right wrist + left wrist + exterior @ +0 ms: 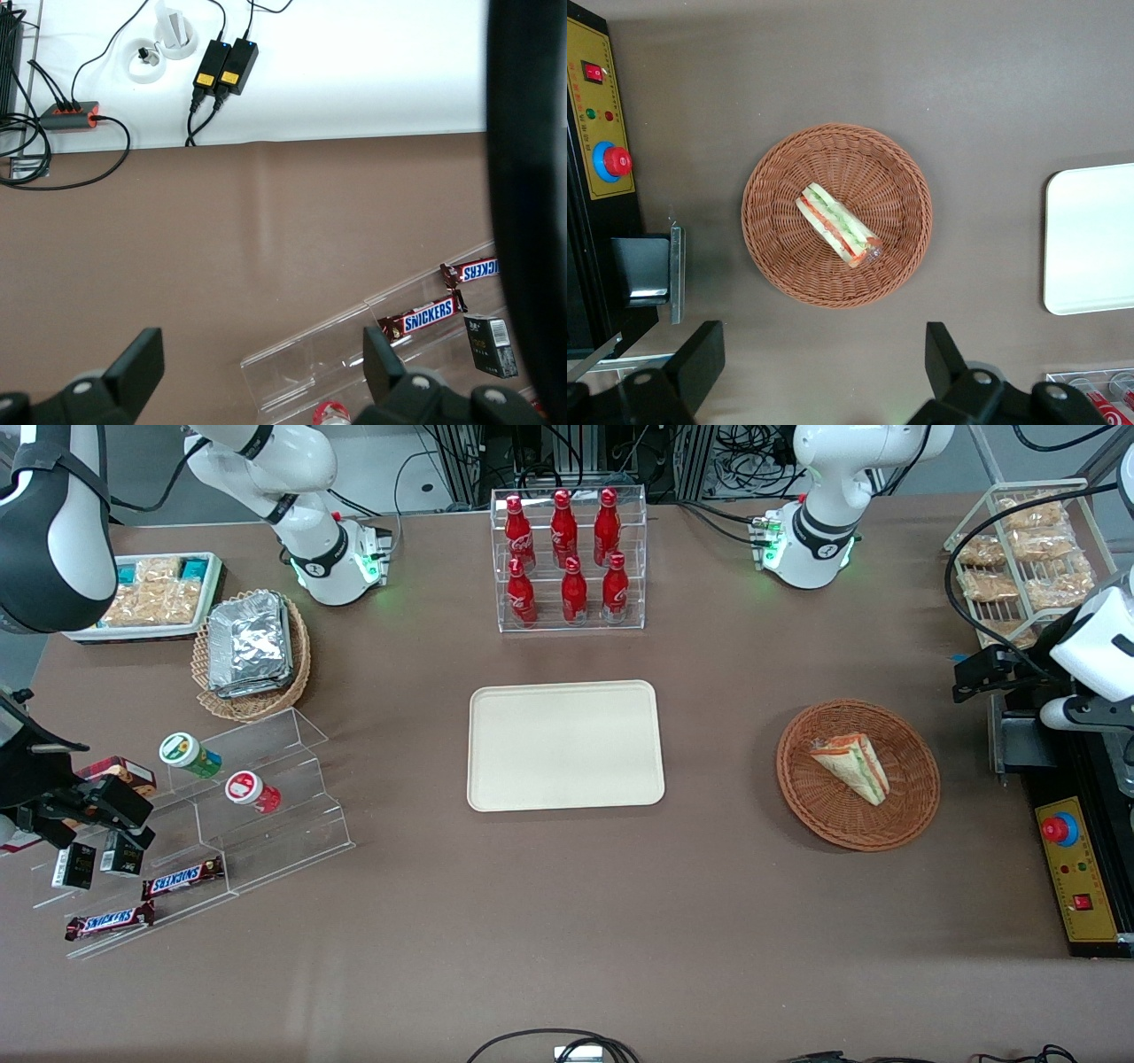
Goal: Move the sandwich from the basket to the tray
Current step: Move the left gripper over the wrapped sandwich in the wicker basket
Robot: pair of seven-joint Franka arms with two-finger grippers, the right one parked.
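We find the sandwich (852, 766) lying in the round reddish-brown wicker basket (912, 811), which sits toward the working arm's end of the brown table (567, 921). From the cream tray (565, 745) at the table's middle, the basket lies at about three o'clock in the front view, well apart from it. The tray holds nothing.

In the front view the left arm's gripper (973, 677) hangs at the table edge, at roughly two o'clock from the basket and apart from it, but there we cannot read its fingers. The left wrist view settles this: the gripper (824, 363) is spread wide, its two black fingers (702, 357) standing well apart with bare table between them, grasping nothing. That same view looks straight down on the basket (775, 181) and shows the sandwich's (837, 225) green, white and red layers edge-on, which the front view shows only as a wedge.

The front view shows the clear rack of red bottles (567, 558) at twelve o'clock from the tray. The right wrist view alone shows Snickers bars (423, 316) close up on a clear stepped stand.
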